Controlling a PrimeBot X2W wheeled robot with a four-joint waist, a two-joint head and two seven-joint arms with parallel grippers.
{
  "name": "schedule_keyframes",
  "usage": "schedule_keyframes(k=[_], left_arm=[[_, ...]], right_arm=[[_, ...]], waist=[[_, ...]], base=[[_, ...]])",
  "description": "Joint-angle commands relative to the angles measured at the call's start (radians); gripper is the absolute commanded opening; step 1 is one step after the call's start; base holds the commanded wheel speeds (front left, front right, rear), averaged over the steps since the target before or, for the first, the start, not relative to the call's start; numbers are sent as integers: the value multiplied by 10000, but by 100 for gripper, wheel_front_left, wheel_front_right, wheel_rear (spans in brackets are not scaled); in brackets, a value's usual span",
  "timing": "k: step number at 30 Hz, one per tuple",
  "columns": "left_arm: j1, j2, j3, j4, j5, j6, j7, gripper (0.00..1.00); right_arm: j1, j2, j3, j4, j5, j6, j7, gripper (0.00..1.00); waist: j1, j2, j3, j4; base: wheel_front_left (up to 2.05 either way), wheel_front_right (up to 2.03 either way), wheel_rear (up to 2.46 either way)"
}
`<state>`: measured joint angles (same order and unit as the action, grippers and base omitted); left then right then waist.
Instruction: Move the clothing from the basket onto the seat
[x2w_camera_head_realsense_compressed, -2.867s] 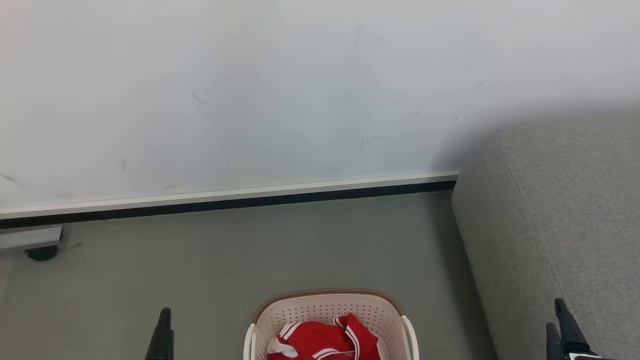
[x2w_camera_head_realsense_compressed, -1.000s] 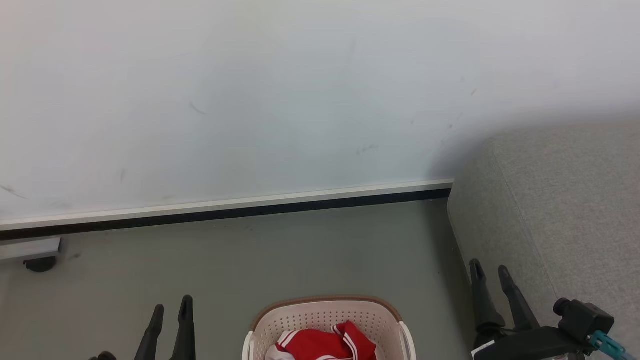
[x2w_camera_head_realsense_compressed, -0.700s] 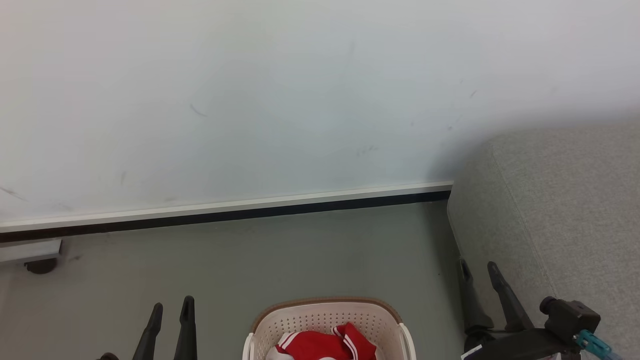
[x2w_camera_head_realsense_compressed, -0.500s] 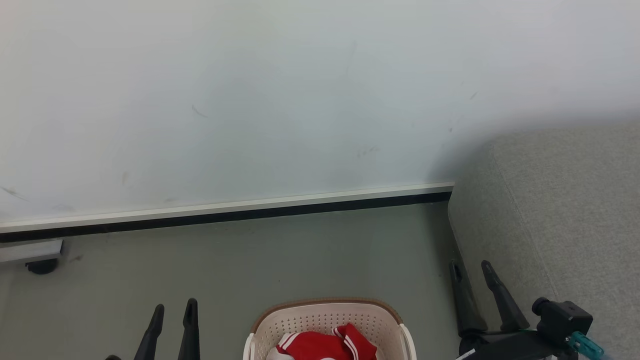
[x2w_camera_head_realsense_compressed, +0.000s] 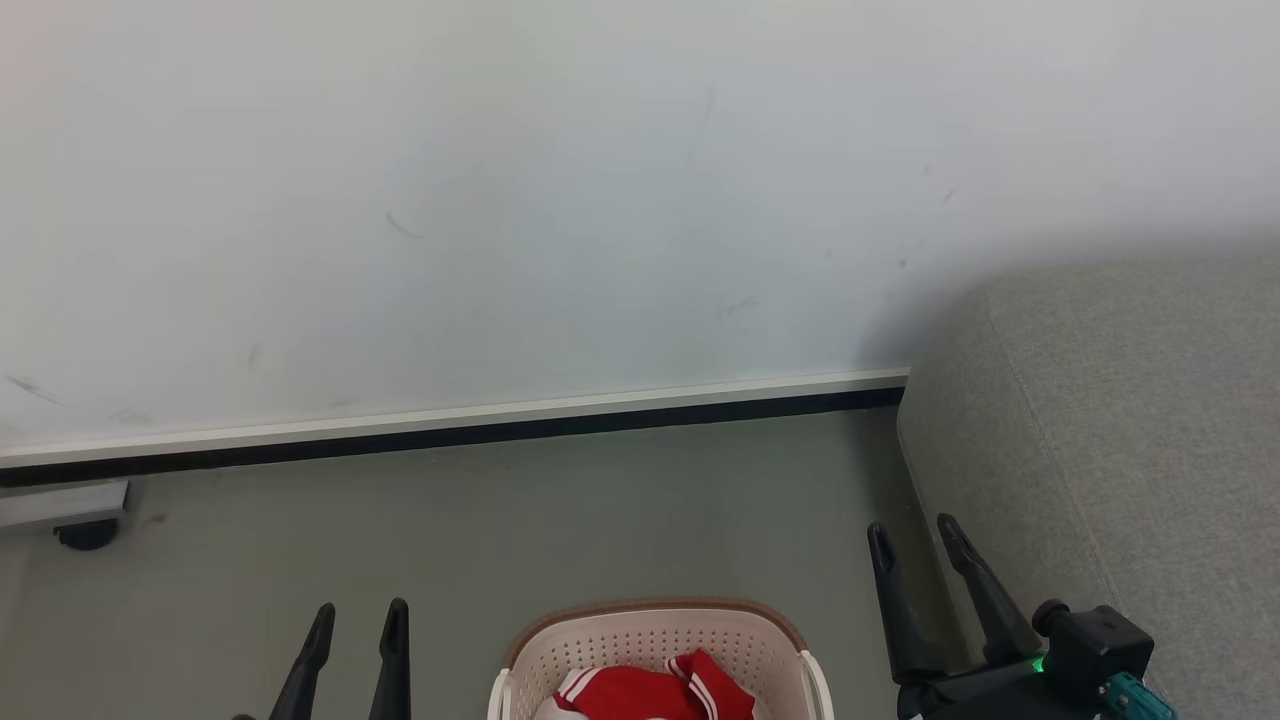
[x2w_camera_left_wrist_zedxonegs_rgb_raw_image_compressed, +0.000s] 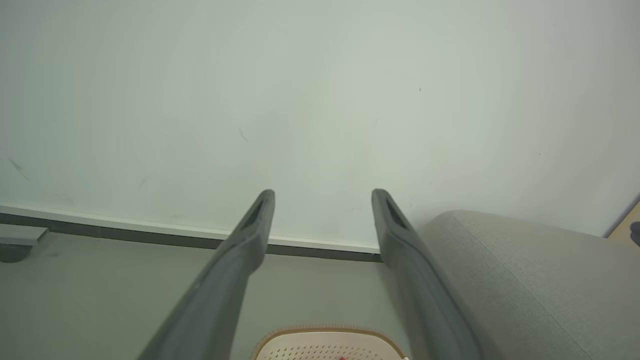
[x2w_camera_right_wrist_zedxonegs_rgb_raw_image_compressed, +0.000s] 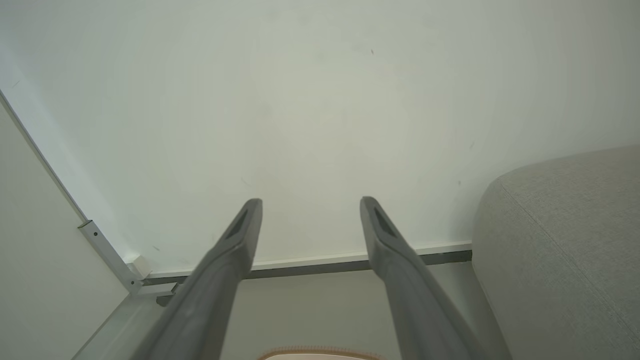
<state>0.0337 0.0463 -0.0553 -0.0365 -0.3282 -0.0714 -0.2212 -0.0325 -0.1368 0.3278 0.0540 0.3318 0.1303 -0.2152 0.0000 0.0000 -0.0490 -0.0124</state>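
- sitting at the bottom centre of the head view: the basket (x2w_camera_head_realsense_compressed: 655, 640), cream, perforated, brown rim, its near part cut off by the frame edge.
- clothing (x2w_camera_head_realsense_compressed: 650, 692) lies bunched inside the basket, red with white stripes; nothing touches it.
- left gripper (x2w_camera_head_realsense_compressed: 361, 610) stands left of the basket, apart from it, over bare floor (x2w_camera_head_realsense_compressed: 600, 520); its two dark fingers are parted with nothing between them.
- right gripper (x2w_camera_head_realsense_compressed: 912, 528) stands right of the basket, also apart from it; fingers spread wide and empty. a small green light glows on its body.
- seat (x2w_camera_head_realsense_compressed: 1130, 420) lies right of the basket, past the right gripper; light-grey woven fabric, rounded edge, bare. the gripper's outer finger overlaps the seat's side in view; cannot tell whether they touch.
- behind the basket: grey-green floor, then a dark skirting strip (x2w_camera_head_realsense_compressed: 500, 425) with a pale top, then a white wall (x2w_camera_head_realsense_compressed: 600, 200) with faint scuffs.
- far left of the basket, at the wall's foot: a pale ledge (x2w_camera_head_realsense_compressed: 60, 500) on a dark foot.
- left wrist view: the basket's far rim shows low between that gripper's own fingers, with the seat on the right.
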Motion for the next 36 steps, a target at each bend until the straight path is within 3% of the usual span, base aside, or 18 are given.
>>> schedule_keyframes(k=[1,23,36], left_arm=[[82,58,-15,-145,245,27,-110,100],[387,57,-5,-577,1862,151,-467,100],[354,53,-64,-407,1878,246,-446,100]], right_arm=[[-3,-80,94,-102,-271,6,-87,100],[190,31,394,-517,-1780,7,-514,100],[186,58,306,-484,-1693,7,-500,100]], waist=[[0,0,-3,5],[0,0,-75,65],[0,0,-52,53]], base=[[0,0,0],[0,0,0],[0,0,0]])
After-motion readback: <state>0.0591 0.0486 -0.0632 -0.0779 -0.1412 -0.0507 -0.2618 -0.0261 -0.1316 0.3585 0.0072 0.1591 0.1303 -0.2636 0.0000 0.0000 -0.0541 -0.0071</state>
